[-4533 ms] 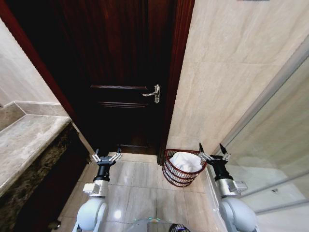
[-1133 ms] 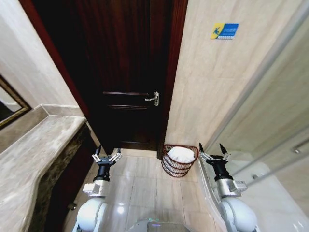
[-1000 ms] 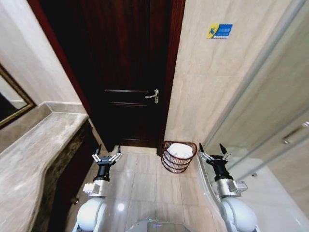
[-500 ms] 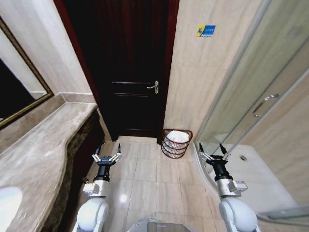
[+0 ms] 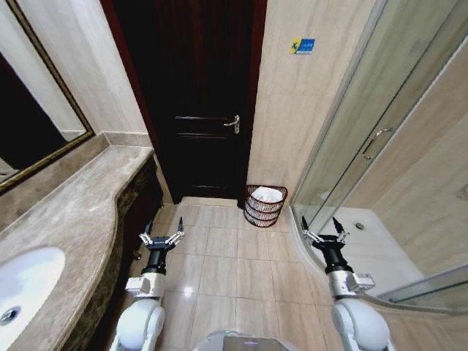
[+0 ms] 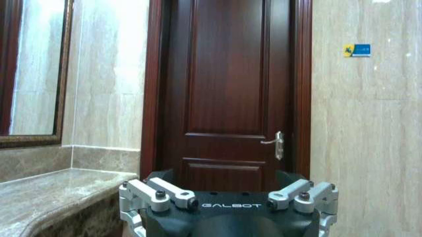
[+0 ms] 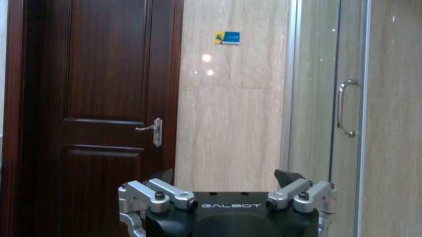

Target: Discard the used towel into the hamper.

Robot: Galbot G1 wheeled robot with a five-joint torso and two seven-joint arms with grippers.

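Bare floor tiles (image 5: pixel 241 256) lie open toward the hamper (image 5: pixel 265 205), flanked by counter (image 5: pixel 80 212) and shower glass (image 5: pixel 351 139).

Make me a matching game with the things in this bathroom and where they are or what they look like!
Things:
1. hamper
2. towel
3. left gripper
4. sink

Descriptions:
A. white, lying inside the basket
B. open, over the floor tiles beside the counter
C. on the floor by the dark door
D. set in the marble counter

Pairs: 1-C, 2-A, 3-B, 4-D
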